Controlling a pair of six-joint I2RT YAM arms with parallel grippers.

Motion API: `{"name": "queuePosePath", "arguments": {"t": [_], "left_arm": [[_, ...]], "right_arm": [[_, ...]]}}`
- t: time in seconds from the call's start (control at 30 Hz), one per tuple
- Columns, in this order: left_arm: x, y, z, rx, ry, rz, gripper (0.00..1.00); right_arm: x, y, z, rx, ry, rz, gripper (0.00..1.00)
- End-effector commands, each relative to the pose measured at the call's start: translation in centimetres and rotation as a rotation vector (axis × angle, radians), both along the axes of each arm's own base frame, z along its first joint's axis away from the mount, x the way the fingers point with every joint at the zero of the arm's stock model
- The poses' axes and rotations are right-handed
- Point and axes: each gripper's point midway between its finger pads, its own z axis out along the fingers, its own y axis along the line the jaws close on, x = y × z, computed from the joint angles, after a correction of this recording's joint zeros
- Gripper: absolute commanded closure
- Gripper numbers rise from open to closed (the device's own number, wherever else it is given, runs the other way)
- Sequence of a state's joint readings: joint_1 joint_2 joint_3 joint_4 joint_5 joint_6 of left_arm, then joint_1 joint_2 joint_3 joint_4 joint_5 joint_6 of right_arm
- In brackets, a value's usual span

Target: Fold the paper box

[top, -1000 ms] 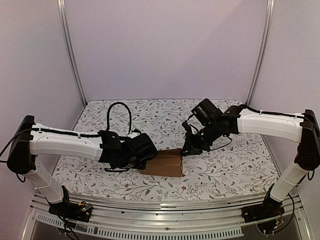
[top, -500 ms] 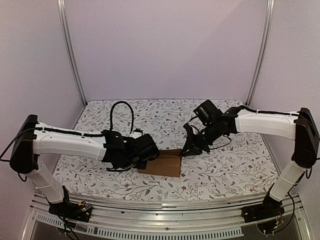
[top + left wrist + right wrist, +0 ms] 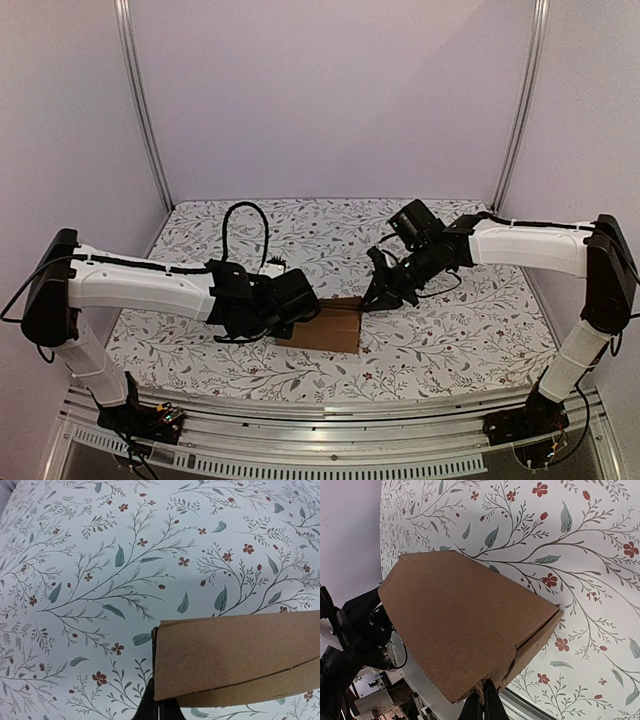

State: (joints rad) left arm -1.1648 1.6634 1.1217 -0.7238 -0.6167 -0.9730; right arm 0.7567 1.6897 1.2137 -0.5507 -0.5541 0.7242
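The box lies on the flowered cloth in the middle of the table, toward the near side, between your two arms. It is plain brown cardboard, already partly raised into a long hollow shape, with its long side running left to right.

Your left pincer is pressed together, and its tips sit right at the left end of the box, by the lower corner. Your right pincer is pressed together too, with its tips against the edge at the right end. From either wrist view you cannot tell whether a thin edge of card is caught between the tips or whether they only push on it.

Expect the box to be very light. It will probably slide on the cloth at the slightest shove, so one arm should brace it while the other works. The panels look stiff across their faces but will give readily along the creases; a seam shows along the side in the left wrist view. Being hollow, the walls may buckle or dent if you press at mid-panel.

Take hold at a free flap edge or near a corner, where the card is firmest, and pinch only a single layer. Push close to a crease, not at the centre of a face.
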Motion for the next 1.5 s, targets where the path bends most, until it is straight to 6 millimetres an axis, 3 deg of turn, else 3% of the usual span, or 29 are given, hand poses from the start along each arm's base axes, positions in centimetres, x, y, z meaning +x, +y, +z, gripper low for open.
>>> {"name": "queuePosePath", "arguments": {"t": [0.0, 0.7, 1.47], "left_arm": [[-1.9, 0.6, -2.9, 0.081, 0.099, -0.035, 1.00], [-2.0, 0.0, -2.6, 0.068, 0.108, -0.035, 1.00], [-2.5, -1.7, -2.7, 0.000, 0.147, -0.021, 1.00]], "right_arm": [[-0.3, 0.0, -1.4, -0.008, 0.021, -0.001, 1.00], [-1.3, -2.0, -3.5, -0.168, -0.125, -0.004, 1.00], [-4.4, -1.6, -4.9, -0.300, -0.337, 0.028, 1.00]]}}
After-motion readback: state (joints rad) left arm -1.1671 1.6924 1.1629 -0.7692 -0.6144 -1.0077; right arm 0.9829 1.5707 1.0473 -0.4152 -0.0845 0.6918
